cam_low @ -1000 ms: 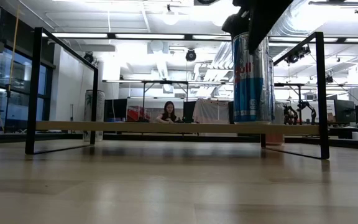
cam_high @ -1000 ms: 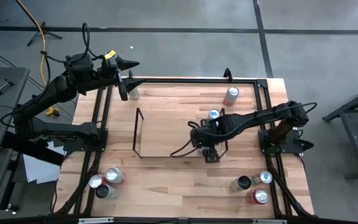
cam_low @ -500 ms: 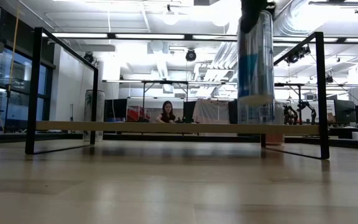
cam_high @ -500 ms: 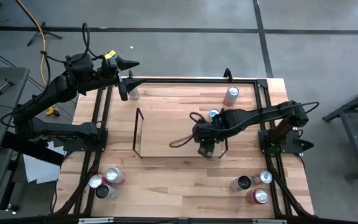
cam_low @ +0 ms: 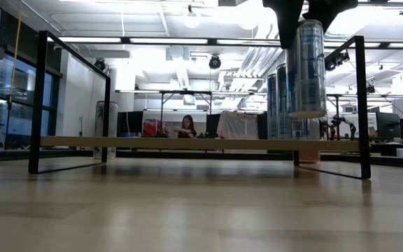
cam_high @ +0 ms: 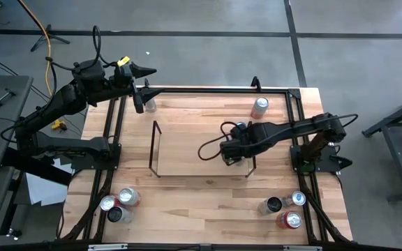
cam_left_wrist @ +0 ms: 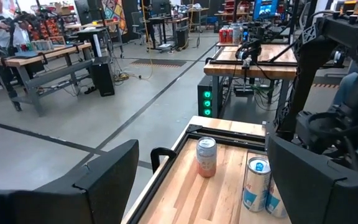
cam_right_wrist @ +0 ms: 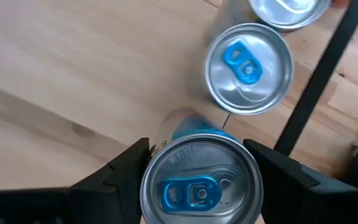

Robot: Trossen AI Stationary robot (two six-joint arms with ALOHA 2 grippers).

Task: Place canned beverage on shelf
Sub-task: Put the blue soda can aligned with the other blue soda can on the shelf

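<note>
The right tool (cam_right_wrist: 197, 163) clamps a blue-tabbed can (cam_right_wrist: 199, 178) by its sides, upright and lifted above the shelf (cam_low: 187, 143), just beside a second can (cam_right_wrist: 248, 70) already standing there. The left tool (cam_left_wrist: 197, 180) hangs open and empty beyond the surface's (cam_high: 201, 202) far corner.

A robotics lab or workshop, open-plan. Bare grey concrete floor (cam_high: 208, 49) crossed by dark seams, a yellow cable (cam_high: 46, 35) trailing over it. Further wooden workbenches (cam_left_wrist: 260, 62) on black frames beyond the table (cam_high: 187, 202), exposed ceiling ducts (cam_low: 257, 59), strip lights, a person (cam_low: 186, 126) seated behind.
</note>
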